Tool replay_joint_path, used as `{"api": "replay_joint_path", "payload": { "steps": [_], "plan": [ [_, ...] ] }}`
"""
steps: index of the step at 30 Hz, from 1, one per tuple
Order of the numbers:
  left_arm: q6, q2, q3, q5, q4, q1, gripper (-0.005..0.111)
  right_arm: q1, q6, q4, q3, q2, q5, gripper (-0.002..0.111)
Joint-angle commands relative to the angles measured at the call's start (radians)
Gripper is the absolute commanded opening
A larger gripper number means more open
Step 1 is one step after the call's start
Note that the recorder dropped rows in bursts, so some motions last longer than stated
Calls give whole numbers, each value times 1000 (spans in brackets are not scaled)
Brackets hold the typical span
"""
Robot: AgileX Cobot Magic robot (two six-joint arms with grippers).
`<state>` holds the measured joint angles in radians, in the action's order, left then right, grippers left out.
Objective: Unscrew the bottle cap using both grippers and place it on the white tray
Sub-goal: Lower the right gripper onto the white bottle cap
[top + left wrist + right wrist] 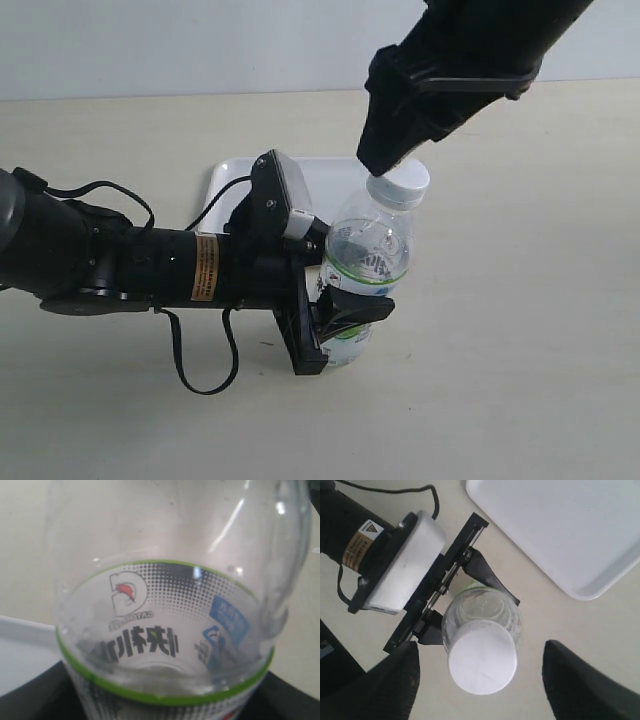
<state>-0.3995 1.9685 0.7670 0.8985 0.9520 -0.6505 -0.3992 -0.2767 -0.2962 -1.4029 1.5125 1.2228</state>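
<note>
The clear bottle (368, 262) with its green, white and blue label is held slightly tilted above the table, and my left gripper (345, 322) is shut on its lower body. The label fills the left wrist view, bottle (165, 630). The white bottle cap (400, 182) sits on the neck. My right gripper (392, 160) hangs just above the cap. In the right wrist view the cap (481, 664) lies between the two spread black fingers (390, 685), with gaps on both sides; the right gripper (482, 682) is open. The white tray (330, 175) lies behind the bottle.
A black cable (205, 370) loops on the table under the left arm. The tray's rounded corner (580, 592) lies close to the bottle in the right wrist view. The beige table (520, 330) stretches to the right and front.
</note>
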Motion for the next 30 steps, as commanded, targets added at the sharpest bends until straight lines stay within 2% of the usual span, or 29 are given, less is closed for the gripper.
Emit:
{"api": "replay_joint_path", "payload": {
  "steps": [1,27,30],
  "plan": [
    [1,-7,-8,-6,10,3,0,-3,-7,4,46,1,-2,65],
    [1,-7,-8,-6,10,3,0,-3,-7,-15,48,41,-2,64],
    [-1,-7,-8,-6,10,3,0,-3,-7,-15,48,43,-2,61]
  ]
}}
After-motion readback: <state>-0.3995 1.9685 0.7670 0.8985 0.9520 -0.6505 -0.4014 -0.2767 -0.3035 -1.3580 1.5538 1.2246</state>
